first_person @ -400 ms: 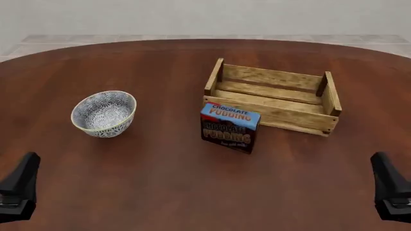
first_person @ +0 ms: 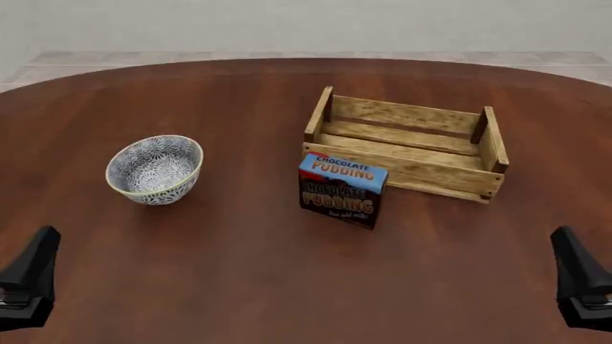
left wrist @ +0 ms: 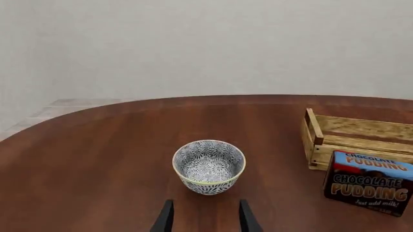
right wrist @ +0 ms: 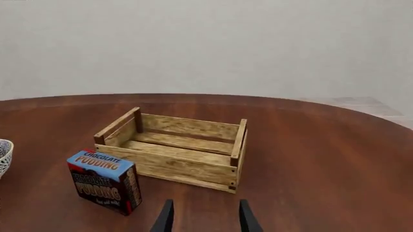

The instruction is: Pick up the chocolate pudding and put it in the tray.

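Left gripper (left wrist: 206,218) has its fingers spread with nothing between them, aimed straight at the patterned bowl (left wrist: 208,166). Off to the side, the chocolate pudding (left wrist: 369,182) stands upright just in front of the tray (left wrist: 351,137), which is cut off at the edge.

front view looks down from above the near edge; both wrist views sit low, facing forward, sharing the tray (right wrist: 177,152) and pudding (left wrist: 369,181).

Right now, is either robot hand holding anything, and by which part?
Nothing is held. Both the left gripper and right gripper are open and empty; the chocolate pudding stands untouched on the table.
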You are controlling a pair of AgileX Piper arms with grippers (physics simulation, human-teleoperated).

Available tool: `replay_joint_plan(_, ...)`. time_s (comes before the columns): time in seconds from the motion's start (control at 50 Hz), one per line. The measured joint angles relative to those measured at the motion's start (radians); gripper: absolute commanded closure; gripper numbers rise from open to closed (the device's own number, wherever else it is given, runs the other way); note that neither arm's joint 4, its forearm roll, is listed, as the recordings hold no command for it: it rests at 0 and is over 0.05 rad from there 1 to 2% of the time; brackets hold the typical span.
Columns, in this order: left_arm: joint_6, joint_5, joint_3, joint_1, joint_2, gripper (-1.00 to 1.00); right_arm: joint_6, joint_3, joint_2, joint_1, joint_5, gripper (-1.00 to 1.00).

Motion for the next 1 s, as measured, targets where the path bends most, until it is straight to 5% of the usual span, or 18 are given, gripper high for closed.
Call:
replay_joint_plan(0.56,0.0,0.0,0.0,0.0,0.001,-1.0,0.026,-0.181,0.103,0.059,0.042,-1.0)
replay_joint_plan(1.0,0.0,0.0,0.0,0.0,0.001,-1.0,-0.062,-0.491,0.499,0.17,0.057,-1.0)
